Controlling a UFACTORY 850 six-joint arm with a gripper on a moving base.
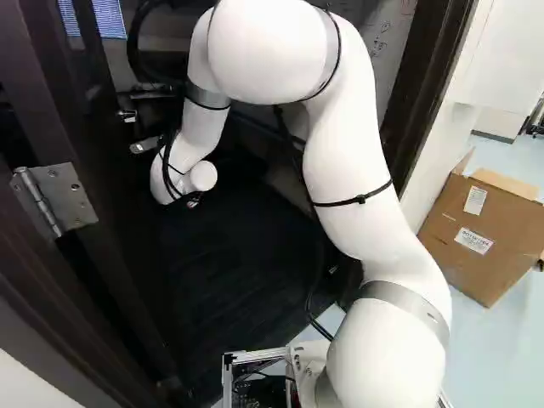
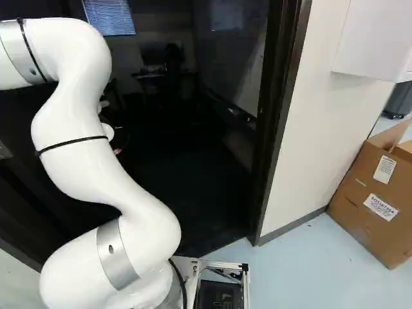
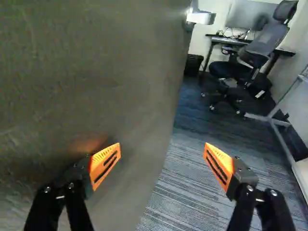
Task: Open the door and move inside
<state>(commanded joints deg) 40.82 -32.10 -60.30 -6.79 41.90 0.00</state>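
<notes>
The dark door (image 1: 93, 161) stands ajar at the left of the left base view, with a metal hinge (image 1: 53, 200) near its edge. Beyond the arm's folded wrist I cannot make out the gripper in either base view. In the wrist view the gripper (image 3: 162, 156) is open, its orange-padded fingers wide apart and nothing gripped. One finger is in front of the brown-grey door face (image 3: 91, 82), close to it; whether they touch I cannot tell. The other finger is over the room side, past the door's edge. A metal handle (image 3: 201, 17) juts from that edge, farther ahead.
Through the doorway lie carpet (image 3: 187, 192), an office chair (image 3: 250, 53), a desk (image 3: 216, 40) and a metal-framed stand (image 3: 284, 139) at the room's side. The dark door frame (image 2: 278, 122) rises right of the arm; beyond its wall sits a cardboard box (image 2: 373, 199).
</notes>
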